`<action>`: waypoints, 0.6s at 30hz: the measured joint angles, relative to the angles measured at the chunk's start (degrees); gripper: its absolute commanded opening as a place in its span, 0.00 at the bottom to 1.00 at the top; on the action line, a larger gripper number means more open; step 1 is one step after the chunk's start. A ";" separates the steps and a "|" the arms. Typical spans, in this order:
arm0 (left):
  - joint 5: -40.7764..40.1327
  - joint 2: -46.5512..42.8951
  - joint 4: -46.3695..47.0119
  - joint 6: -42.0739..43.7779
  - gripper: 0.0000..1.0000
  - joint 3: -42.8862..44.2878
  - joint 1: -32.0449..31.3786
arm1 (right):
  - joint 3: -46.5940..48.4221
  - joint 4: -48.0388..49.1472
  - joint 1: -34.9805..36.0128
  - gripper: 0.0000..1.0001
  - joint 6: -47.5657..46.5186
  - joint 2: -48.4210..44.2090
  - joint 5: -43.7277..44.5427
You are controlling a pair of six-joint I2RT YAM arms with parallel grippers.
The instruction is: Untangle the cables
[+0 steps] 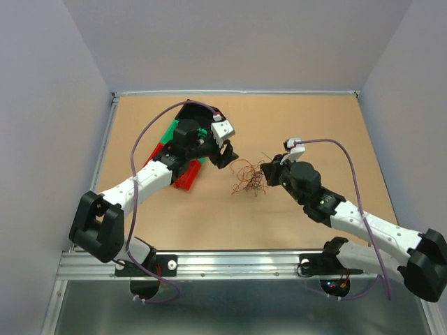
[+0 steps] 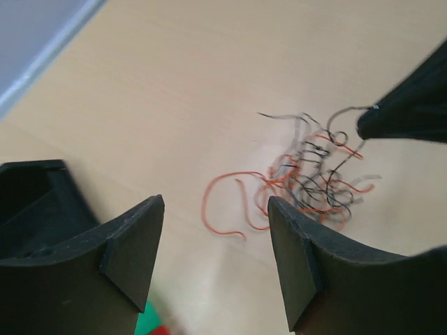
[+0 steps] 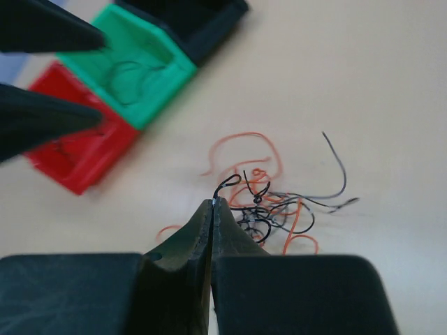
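The cables point(image 1: 247, 179) hang as a small wiry bunch of orange and black strands above the tan table, between the two arms. My right gripper point(image 1: 268, 169) is at the bunch's right edge. Seen from the right wrist, its jaws point(image 3: 213, 202) are pressed together on the end of a black cable point(image 3: 228, 183) that loops out of the bunch point(image 3: 276, 209). My left gripper point(image 1: 225, 155) hovers to the upper left of the bunch. In the left wrist view it point(image 2: 215, 204) stands open and empty, with the cables point(image 2: 307, 178) ahead on the right.
A green bin point(image 3: 136, 66), a red bin point(image 3: 80, 150) and a black bin point(image 3: 202, 17) stand together left of the bunch, under the left arm point(image 1: 167, 132). Thin wires lie inside the green and red ones. Grey walls and a metal rim point(image 1: 112, 139) enclose the table.
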 measured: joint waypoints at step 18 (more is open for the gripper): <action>24.52 -0.04 12.72 -2.45 0.71 -8.26 -1.44 | 0.00 4.20 -0.02 0.01 -3.34 -5.49 -27.21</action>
